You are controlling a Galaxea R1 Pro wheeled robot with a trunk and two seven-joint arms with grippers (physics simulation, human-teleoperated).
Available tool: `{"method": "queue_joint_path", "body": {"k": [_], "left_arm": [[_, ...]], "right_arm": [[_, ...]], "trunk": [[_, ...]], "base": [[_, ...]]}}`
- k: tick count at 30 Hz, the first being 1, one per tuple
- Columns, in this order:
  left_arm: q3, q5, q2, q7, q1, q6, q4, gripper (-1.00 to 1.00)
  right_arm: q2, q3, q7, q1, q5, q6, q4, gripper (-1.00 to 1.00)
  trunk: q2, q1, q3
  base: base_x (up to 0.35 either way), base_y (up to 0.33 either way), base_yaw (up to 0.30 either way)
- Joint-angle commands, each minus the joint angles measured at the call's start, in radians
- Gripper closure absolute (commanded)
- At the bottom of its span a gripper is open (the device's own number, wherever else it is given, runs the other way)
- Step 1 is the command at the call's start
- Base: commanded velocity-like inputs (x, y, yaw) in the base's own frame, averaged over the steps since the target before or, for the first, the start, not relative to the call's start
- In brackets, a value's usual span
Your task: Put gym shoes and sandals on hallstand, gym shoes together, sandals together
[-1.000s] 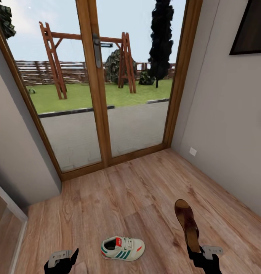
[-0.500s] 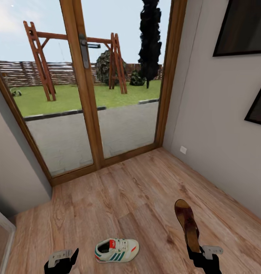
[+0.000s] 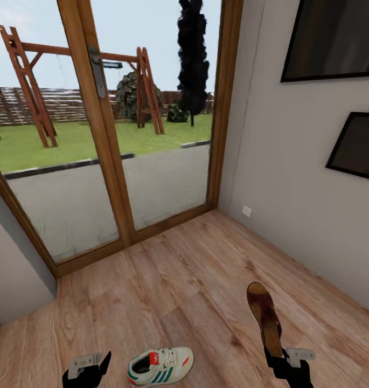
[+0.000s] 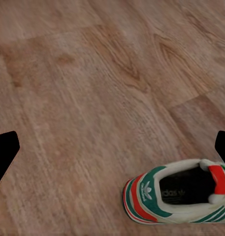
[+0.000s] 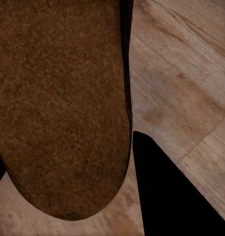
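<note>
- Since the earlier head frames the whole view has swung rightward: door frame and garden slid left, a second dark wall panel point(image 3: 356, 145) came into sight. Camera/base motion, not object motion. Both grippers and the carried sandal keep the same place in frame; the gym shoe drifted left and down with the view.
- Right gripper point(image 3: 284, 360): clenched on the heel end of a brown sandal point(image 3: 264, 317), held clear of the floor, toe pointing away from the robot. Right wrist view shows the sandal point(image 5: 63, 103) against one black finger point(image 5: 171, 196).
- Left gripper point(image 3: 87, 369): jaws spread, holding nothing; black fingertips point(image 4: 4, 152) sit wide apart over bare planks.
- One gym shoe point(image 3: 160, 366) lies upright on the corridor floor point(image 3: 179, 280), between the two grippers, nearer the left. Left wrist view: gym shoe point(image 4: 178, 196) at its edge, heel toward the left.
- Judgement: robot is turning with the sandal, presumably toward the hallstand.
- For a good carry: keep the grip firm, arm steady through the turn, sandal level; mind the wall on the right and avoid nudging the gym shoe with the base.
</note>
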State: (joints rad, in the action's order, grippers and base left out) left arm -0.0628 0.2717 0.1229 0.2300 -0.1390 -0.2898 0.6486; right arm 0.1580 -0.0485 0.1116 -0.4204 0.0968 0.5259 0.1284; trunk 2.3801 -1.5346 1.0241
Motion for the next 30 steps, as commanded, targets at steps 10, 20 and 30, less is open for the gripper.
{"method": "queue_joint_path", "body": {"k": [10,20,30], "left_arm": [[-0.002,0.011,0.0,0.009,-0.001,0.0,-0.001,-1.0],[-0.002,0.011,-0.001,0.009,-0.001,0.0,-0.001,-1.0],[-0.002,0.011,-0.001,0.009,-0.001,-0.001,-0.001,-1.0]], "right_arm": [[0.0,-0.004,0.013,-0.001,0.014,0.002,-0.001,1.0],[0.0,-0.004,0.013,-0.001,0.014,0.002,0.0,1.0],[0.0,-0.004,0.014,-0.001,0.012,0.002,-0.001,1.0]], "trunk": [[0.0,0.0,0.001],[0.0,0.0,0.001],[0.0,0.0,0.001]], "base": [[0.025,0.092,-0.031],[0.0,0.001,-0.15],[0.0,0.0,-0.003]]}}
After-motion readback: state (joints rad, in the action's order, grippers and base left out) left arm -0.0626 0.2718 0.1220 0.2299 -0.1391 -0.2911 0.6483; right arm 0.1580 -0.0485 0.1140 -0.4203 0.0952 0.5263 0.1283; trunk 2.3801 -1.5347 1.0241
